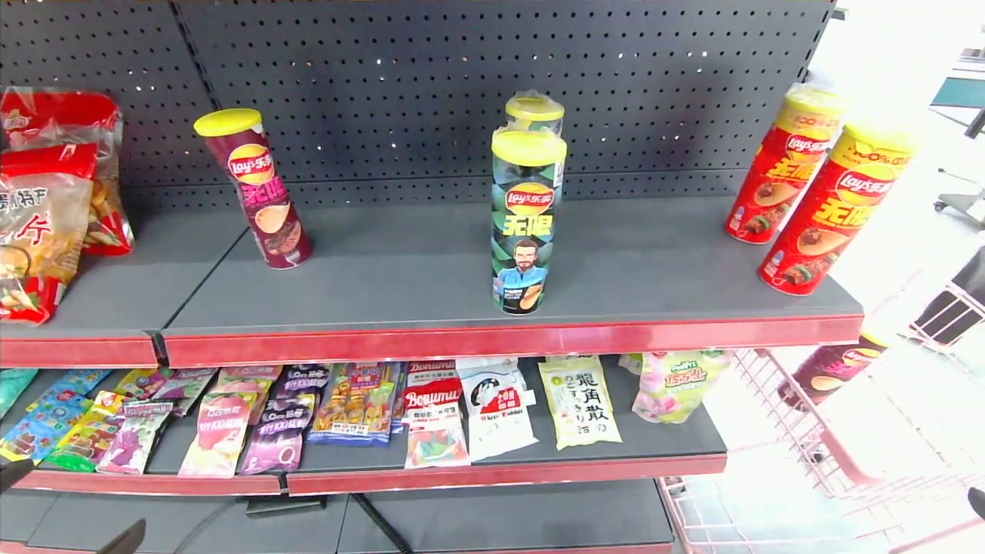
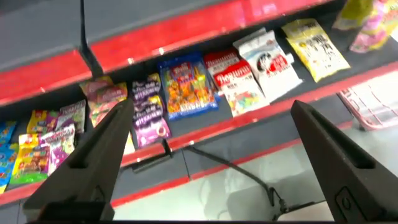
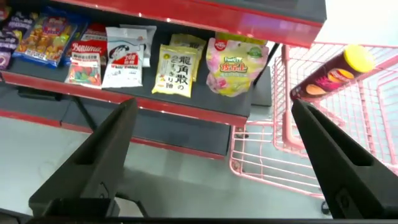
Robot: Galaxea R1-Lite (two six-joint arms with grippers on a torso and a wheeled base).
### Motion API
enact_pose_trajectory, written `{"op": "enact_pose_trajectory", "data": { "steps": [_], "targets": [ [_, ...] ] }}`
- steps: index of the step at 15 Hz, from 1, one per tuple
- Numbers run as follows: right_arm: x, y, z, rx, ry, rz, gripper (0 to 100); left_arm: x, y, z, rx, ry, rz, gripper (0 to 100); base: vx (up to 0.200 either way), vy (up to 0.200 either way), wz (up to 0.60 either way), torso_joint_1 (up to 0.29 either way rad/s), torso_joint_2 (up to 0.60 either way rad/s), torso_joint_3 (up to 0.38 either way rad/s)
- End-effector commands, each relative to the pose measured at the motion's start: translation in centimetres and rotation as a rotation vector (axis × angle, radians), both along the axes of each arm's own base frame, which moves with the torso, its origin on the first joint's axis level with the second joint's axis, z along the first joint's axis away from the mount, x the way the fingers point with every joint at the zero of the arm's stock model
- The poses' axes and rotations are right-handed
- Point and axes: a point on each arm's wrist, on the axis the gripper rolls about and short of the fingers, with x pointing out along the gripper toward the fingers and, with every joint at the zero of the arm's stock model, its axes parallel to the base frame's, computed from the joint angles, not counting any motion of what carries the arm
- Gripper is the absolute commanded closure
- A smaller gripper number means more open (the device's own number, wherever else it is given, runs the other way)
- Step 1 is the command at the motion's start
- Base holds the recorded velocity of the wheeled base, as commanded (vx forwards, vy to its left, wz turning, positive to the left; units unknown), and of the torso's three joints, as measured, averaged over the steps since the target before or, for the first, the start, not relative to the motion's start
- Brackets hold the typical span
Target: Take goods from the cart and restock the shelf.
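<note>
Both my left claw (image 2: pixel 211 106) and right claw (image 3: pixel 214 102) gape empty. Upper right, a purple yellow-lidded chip can (image 3: pixel 326 74) lies in the pink wire cart (image 3: pixel 267 163).

**Left tool** (image 2: pixel 212 104): two dark, wedge-shaped fingers (image 2: pixel 87 168), broad at the wrist and narrowing to slim tips. The jaws stand wide apart, one finger to either side of the wrist camera's axis. In the head view, two of its dark fingertips (image 1: pixel 127 537) show in the lower left corner, low and close to the robot.

**Right tool** (image 3: pixel 214 104): the same form, with its fingers (image 3: pixel 339 165) likewise spread wide and evenly about the camera's axis.

Both wrists are pitched forward and downward, fingers pointing away from the torso. A dark rounded part (image 1: pixel 977 502) sits at the head view's lower right edge; whether it belongs to the right arm cannot be told.
</note>
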Motion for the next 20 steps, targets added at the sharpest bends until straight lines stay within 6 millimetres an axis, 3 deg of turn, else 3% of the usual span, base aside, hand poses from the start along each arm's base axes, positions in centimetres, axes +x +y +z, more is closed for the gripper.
{"op": "enact_pose_trajectory", "data": {
  "steps": [1,7,20],
  "targets": [
    [0.15,0.02,0.03,-0.010,0.004,-0.002,0,-0.19,0.05,-0.02,-0.002,-0.011,0.001,0,0.000,0.000,0.00,0.000,0.00,0.000],
    [0.14,-0.01,-0.05,-0.019,0.005,-0.009,0,-0.32,0.08,-0.11,0.004,-0.013,0.001,0,0.000,0.000,0.00,0.000,0.00,0.000],
    [0.18,-0.12,-0.44,-0.072,0.019,-0.049,0,-0.31,0.08,-0.27,0.005,-0.009,0.002,0,0.000,-0.200,0.00,0.004,0.00,0.001]
  ]
}}
